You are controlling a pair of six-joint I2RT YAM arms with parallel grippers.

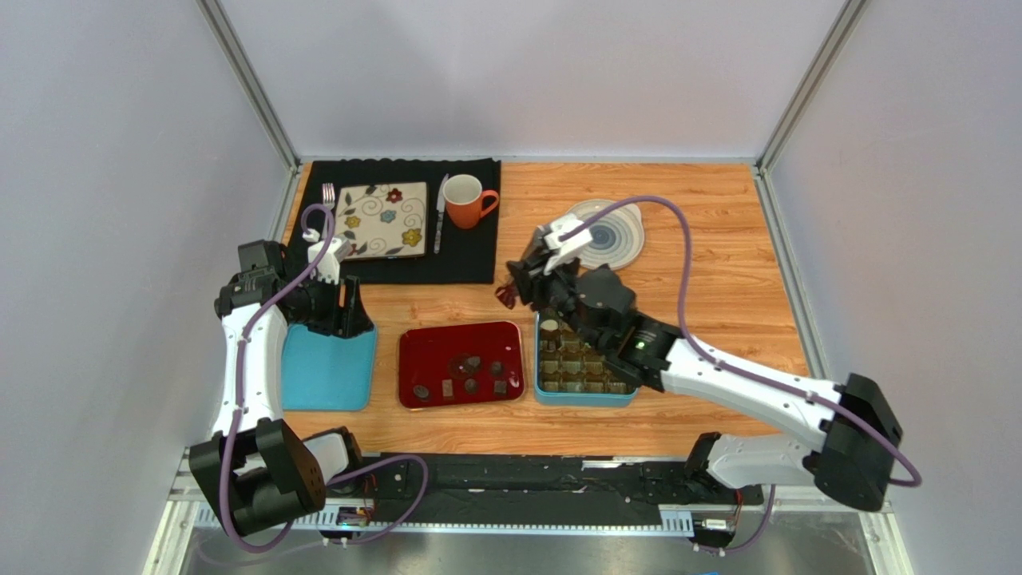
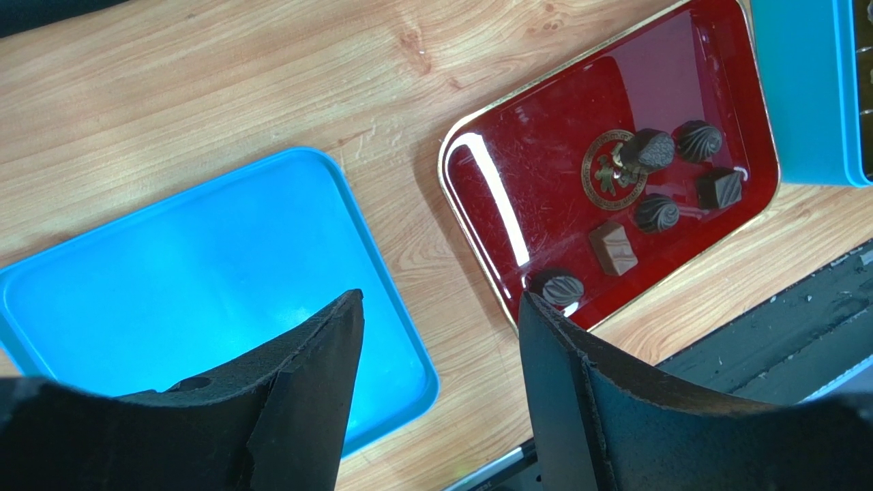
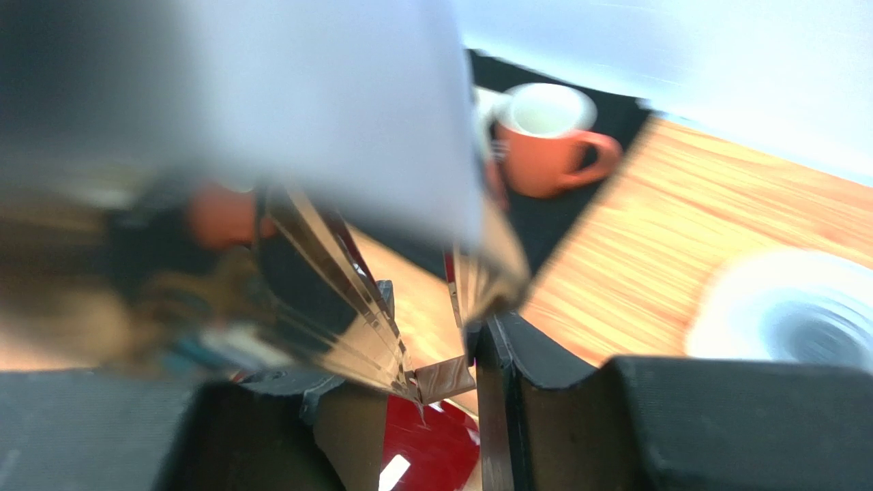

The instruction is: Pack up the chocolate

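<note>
Several dark chocolates [image 1: 472,365] lie on the red tray [image 1: 420,345]; they also show in the left wrist view [image 2: 656,214] on that tray [image 2: 533,174]. The teal box [image 1: 584,397] with its brown gridded insert sits right of the tray. My right gripper [image 1: 528,285] is shut on metal tongs [image 3: 338,276], above the table between the tray and the box's far end. The tong tips pinch a brown square chocolate [image 3: 446,377]. My left gripper [image 2: 441,307] is open and empty, above the far right corner of the blue lid [image 2: 205,256].
A black placemat [image 1: 480,252] at the back holds a patterned plate [image 1: 382,221], a fork, a knife and an orange mug [image 1: 468,200]. A round white coaster [image 1: 612,234] lies behind the right arm. The teal box edge [image 2: 804,92] shows in the left wrist view.
</note>
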